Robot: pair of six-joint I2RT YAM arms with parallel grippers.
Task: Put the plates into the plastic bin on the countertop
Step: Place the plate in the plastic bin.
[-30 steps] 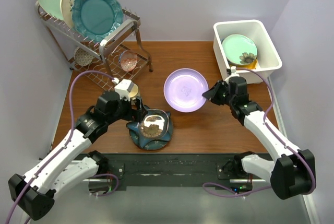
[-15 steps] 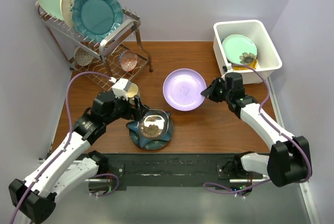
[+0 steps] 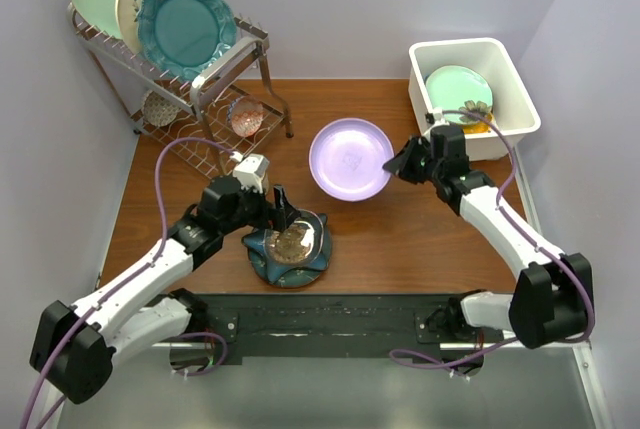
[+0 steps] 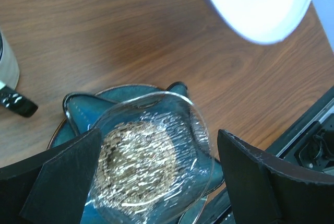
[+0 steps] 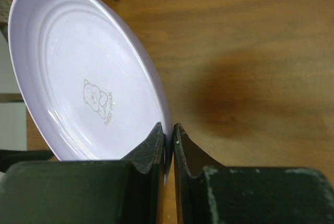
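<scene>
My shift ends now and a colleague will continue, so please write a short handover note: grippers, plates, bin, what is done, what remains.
Right gripper: shut on the rim of the lavender plate, held tilted off the countertop, short of the plastic bin.
Left gripper: open, over the clear gold-patterned plate, which lies on the dark teal plate; nothing gripped.
Done: the pale green plate lies in the bin.
Left: lavender plate into the bin, then the clear and dark teal ones.
</scene>
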